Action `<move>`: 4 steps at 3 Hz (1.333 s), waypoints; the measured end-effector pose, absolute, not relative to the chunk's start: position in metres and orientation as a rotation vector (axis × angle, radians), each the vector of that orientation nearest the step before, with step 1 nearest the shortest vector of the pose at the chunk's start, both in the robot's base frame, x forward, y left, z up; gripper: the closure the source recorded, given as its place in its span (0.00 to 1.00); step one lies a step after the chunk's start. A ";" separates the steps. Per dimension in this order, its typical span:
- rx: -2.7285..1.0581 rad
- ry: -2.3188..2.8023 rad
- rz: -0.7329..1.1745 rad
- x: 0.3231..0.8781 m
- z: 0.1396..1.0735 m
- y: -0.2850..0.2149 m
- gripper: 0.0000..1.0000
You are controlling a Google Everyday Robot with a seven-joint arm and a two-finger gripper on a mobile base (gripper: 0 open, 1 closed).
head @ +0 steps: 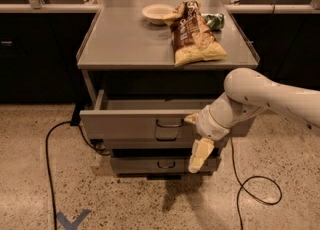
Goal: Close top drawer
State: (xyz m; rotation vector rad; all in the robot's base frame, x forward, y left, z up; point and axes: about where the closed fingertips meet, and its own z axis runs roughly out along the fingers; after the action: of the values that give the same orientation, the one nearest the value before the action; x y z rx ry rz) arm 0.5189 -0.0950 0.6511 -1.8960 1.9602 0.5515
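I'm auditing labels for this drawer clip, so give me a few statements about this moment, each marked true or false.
1. The top drawer is pulled out. True.
2. The gripper hangs in front of the drawer fronts, right of the top drawer's handle. True.
3. The chip bag lies inside the drawer. False: it lies on the cabinet top.
4. The bowl sits on the floor. False: it is on the cabinet top.
5. A black cable runs across the floor. True.
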 end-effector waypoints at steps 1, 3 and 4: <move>-1.896 1.960 0.551 0.519 0.651 -0.095 0.00; -1.905 1.992 0.421 0.577 0.681 -0.123 0.00; -1.904 1.990 0.420 0.579 0.682 -0.122 0.00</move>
State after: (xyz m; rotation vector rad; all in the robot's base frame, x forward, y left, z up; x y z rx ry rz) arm 0.5785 -0.1223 0.6821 -1.9045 1.9898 0.4197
